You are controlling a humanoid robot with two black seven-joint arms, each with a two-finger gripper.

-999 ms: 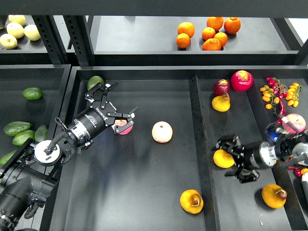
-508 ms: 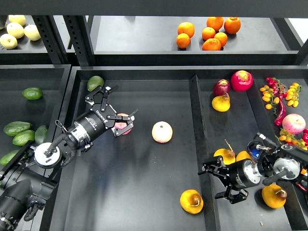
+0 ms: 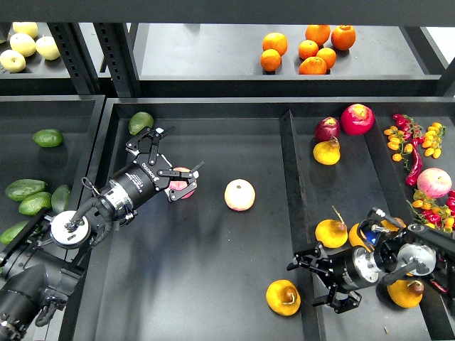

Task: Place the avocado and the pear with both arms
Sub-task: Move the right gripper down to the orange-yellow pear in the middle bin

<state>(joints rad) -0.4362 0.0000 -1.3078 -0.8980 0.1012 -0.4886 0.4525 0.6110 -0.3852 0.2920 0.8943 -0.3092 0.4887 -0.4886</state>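
Observation:
A dark green avocado (image 3: 140, 121) lies in the far left corner of the middle tray (image 3: 213, 284). My left gripper (image 3: 183, 148) is open just in front of it, its lower finger over a pink-red apple (image 3: 183, 185). An orange-yellow pear (image 3: 283, 297) with a brown stem lies at the front right of the middle tray. My right gripper (image 3: 313, 283) is open and empty just right of this pear, above the divider (image 3: 298, 213) between the middle and right trays.
A second apple (image 3: 239, 195) lies mid-tray. The right tray holds more pears (image 3: 332, 233) (image 3: 326, 151) (image 3: 405, 293) and red fruit (image 3: 357, 118); small tomatoes (image 3: 394, 138) lie in another tray beyond it. The left tray holds several avocados (image 3: 25, 189). Oranges (image 3: 313, 51) sit on the back shelf.
My right gripper has moved left and toward the front, from the pears in the right tray to beside the pear in the middle tray. The left arm has barely shifted.

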